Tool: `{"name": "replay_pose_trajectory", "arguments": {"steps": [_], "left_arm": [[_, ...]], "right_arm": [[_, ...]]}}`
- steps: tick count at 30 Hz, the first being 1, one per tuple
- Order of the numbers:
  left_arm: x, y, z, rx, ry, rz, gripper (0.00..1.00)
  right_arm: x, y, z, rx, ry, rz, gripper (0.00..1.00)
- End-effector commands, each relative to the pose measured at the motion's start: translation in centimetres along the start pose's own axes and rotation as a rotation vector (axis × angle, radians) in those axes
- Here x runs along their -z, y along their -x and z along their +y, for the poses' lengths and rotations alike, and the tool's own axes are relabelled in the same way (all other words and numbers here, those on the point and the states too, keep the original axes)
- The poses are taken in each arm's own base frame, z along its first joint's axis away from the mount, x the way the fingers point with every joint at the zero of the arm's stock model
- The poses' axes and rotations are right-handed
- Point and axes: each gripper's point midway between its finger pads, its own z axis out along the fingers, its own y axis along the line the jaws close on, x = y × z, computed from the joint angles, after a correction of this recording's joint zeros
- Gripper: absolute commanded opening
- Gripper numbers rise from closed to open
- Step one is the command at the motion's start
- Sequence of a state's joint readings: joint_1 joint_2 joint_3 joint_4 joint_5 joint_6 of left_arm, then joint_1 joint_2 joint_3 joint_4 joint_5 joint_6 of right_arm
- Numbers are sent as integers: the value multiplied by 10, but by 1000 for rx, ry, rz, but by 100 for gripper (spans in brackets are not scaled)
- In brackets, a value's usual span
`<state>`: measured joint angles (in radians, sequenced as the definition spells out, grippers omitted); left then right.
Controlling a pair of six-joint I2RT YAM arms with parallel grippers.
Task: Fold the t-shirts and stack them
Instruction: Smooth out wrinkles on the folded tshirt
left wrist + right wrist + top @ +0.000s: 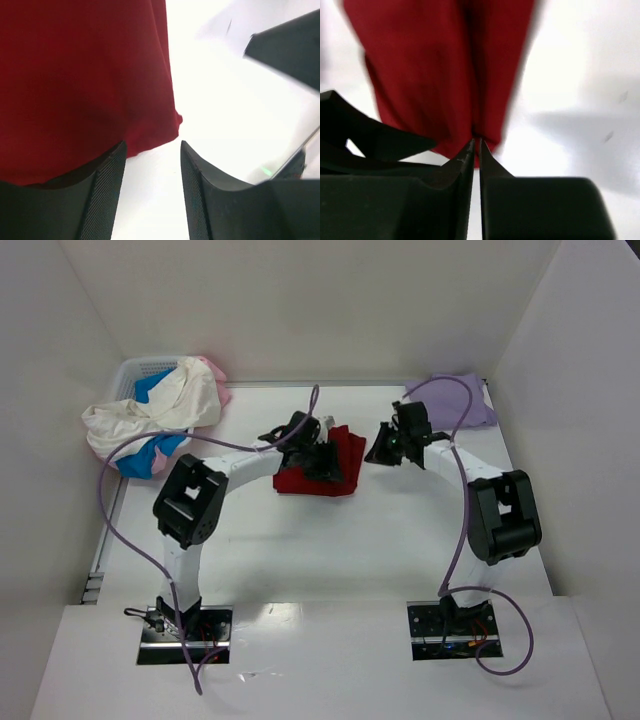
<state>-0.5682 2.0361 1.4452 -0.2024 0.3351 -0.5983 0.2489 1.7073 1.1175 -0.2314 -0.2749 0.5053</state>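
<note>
Lavender t-shirt (462, 400) looks folded beyond the right gripper (476, 141), jaws together. Dark red t-shirt (335, 468) lies half-folded under the left gripper (152, 145), jaws apart. The heaped shirts (150, 420) are yet to do.

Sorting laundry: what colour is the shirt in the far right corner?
Pale lavender cloth t-shirt, top external view.

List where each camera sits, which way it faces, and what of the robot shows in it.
Top external: above and behind the bases, looking down on the table; shows both arms, the left end effector, the right end effector, the dark red t-shirt and the basket.
Left wrist: on the left arm, facing down past its open fingers at the shirt's edge.
Right wrist: on the right arm, facing along its closed fingers, which hold nothing.
Shared: both wrist views show the dark red t-shirt on the white table.
</note>
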Motion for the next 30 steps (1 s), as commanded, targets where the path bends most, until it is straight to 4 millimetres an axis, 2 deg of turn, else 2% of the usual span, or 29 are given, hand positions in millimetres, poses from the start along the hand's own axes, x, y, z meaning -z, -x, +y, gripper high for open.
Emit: {"name": "replay_pose_trajectory", "arguments": {"steps": [1, 3, 4, 5, 7, 8, 9, 11, 12, 13, 14, 15, 16, 18, 19, 22, 26, 28, 30], "left_arm": [[65, 67, -5, -62, 20, -213, 56], [80, 82, 19, -52, 71, -248, 56], [83, 85, 28, -34, 86, -252, 56], [93, 98, 44, -26, 106, -281, 56], [105, 108, 58, -14, 125, -309, 56], [108, 111, 65, -16, 135, -316, 56], [114, 116, 76, 2, 151, -330, 56], [111, 118, 90, 13, 161, -321, 52], [110, 119, 96, 20, 159, -321, 49], [105, 119, 106, 33, 161, -316, 46], [100, 116, 107, 37, 153, -301, 43], [94, 116, 114, 45, 142, -294, 34], [92, 120, 112, 38, 129, -300, 30], [83, 117, 112, 39, 99, -279, 24], [83, 119, 109, 32, 83, -282, 20], [70, 116, 116, 52, 80, -259, 18], [61, 107, 124, 60, 91, -228, 18], [53, 96, 132, 78, 102, -196, 20], [50, 93, 140, 89, 132, -188, 20]], "right_arm": [[25, 55, 44, 48, 123, -118, 5], [24, 67, 56, 59, 162, -123, 2], [22, 66, 62, 53, 189, -105, 1], [16, 64, 61, 50, 195, -88, 0], [15, 66, 72, 56, 231, -88, 0], [8, 65, 70, 52, 225, -78, 0], [5, 65, 78, 58, 241, -81, 0], [-1, 56, 91, 66, 284, -48, 0], [-9, 52, 88, 62, 286, -29, 0], [-14, 45, 93, 59, 299, -12, 0], [-19, 41, 98, 68, 306, 0, 0], [-29, 36, 98, 67, 301, 20, 0], [-34, 33, 94, 62, 294, 31, 0], [-43, 22, 100, 72, 298, 58, 0], [-51, 20, 96, 67, 289, 70, 0], [-67, 12, 82, 49, 242, 97, 0], [-75, -1, 59, 62, 158, 116, 0], [-78, -10, 45, 62, 112, 129, 0], [-77, -14, 40, 73, 99, 132, 0]]}}
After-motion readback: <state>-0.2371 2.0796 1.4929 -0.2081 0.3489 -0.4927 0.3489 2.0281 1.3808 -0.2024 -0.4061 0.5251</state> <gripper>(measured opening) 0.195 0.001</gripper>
